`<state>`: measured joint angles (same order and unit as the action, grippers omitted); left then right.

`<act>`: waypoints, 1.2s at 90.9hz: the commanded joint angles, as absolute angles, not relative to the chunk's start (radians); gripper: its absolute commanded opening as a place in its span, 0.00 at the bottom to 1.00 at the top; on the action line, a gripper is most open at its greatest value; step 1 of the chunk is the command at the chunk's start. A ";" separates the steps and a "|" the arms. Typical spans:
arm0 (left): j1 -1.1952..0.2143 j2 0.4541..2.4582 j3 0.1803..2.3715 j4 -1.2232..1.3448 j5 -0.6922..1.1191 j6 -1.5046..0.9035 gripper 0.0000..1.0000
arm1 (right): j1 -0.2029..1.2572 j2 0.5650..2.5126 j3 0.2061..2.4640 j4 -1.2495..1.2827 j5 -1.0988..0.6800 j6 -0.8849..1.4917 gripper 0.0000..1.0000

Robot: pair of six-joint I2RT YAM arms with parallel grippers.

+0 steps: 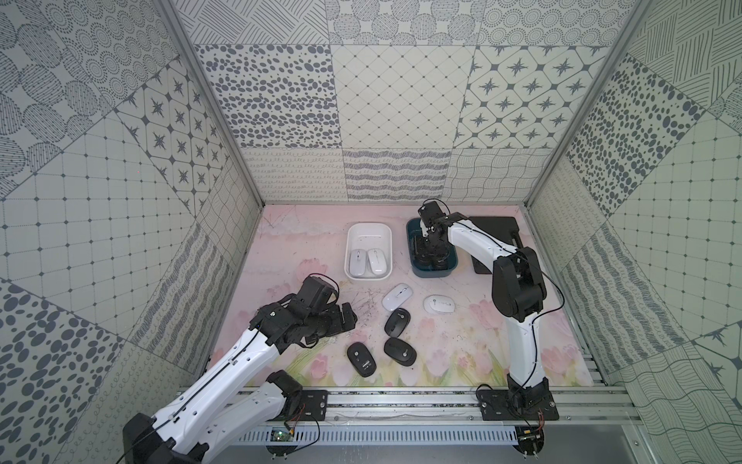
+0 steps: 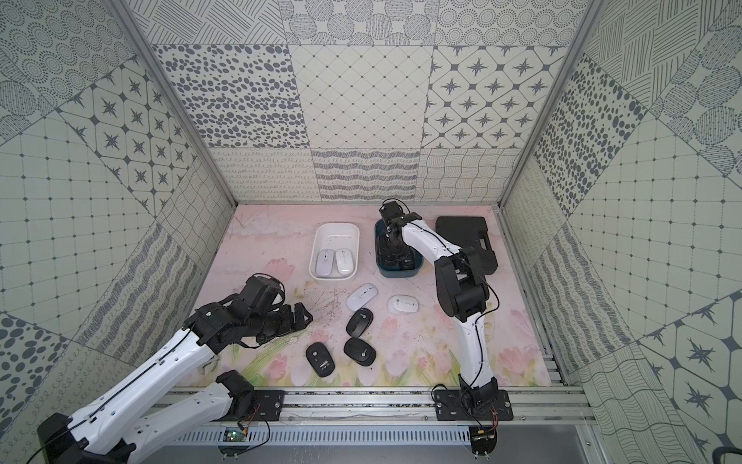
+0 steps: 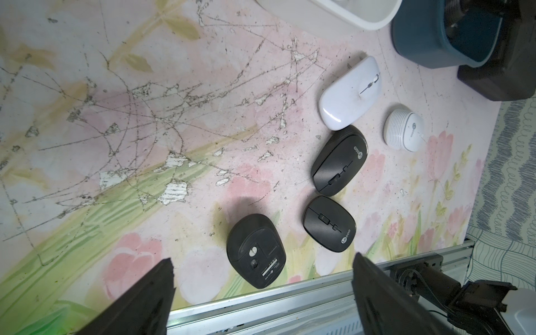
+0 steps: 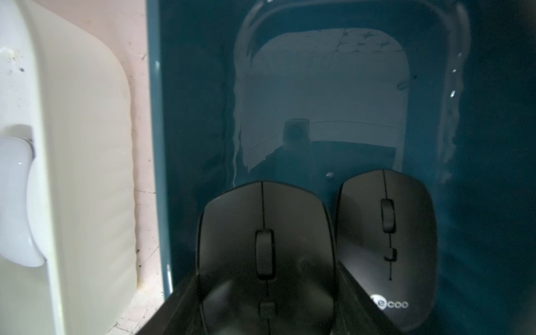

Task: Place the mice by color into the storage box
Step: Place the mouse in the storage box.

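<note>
The right pincer (image 1: 429, 251) is down inside the teal tub (image 1: 435, 274), clenched on a black mouse (image 4: 266, 255) that sits between its jaws. A second black mouse (image 4: 385, 240) lies on the tub floor just beside the pincer, touching the gripped one. The white tub (image 1: 369, 231) stands close beside the teal tub, on the left-arm side of this pincer. It holds two white mice (image 1: 357, 261) (image 1: 377, 261) side by side at its near end. A black hard case (image 2: 465, 241) lies on the pincer's other side.

The left pincer (image 1: 347, 319) is released, jaws wide, with nothing between them, well above the flowered desk (image 1: 289, 249). An upturned black mouse (image 3: 255, 252) is the closest thing to it. Beyond that, toward the right arm, lie two upright black mice (image 3: 329, 223) (image 3: 339, 161). Farther on are a glossy white mouse (image 3: 349, 92) and a ribbed white mouse (image 3: 403, 129), all loose on the desk.
</note>
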<state>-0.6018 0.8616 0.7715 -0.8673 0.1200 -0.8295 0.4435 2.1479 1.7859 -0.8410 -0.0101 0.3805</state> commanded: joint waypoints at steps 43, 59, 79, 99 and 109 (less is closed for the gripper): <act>-0.604 0.863 0.770 -0.837 0.117 -0.822 0.99 | 0.437 2.182 1.767 -0.815 -0.017 0.391 0.66; -0.604 0.872 0.778 -0.833 0.120 -0.818 0.99 | 0.436 2.198 1.767 -0.816 -0.022 0.391 0.67; -0.604 0.879 0.784 -0.830 0.122 -0.816 0.99 | 0.436 2.214 1.764 -0.817 -0.028 0.393 0.73; -0.604 0.890 0.795 -0.825 0.128 -0.813 0.99 | 0.433 2.196 1.761 -0.810 -0.024 0.400 0.79; -0.604 0.894 0.800 -0.821 0.129 -0.813 0.99 | 0.432 2.170 1.759 -0.800 -0.035 0.405 0.82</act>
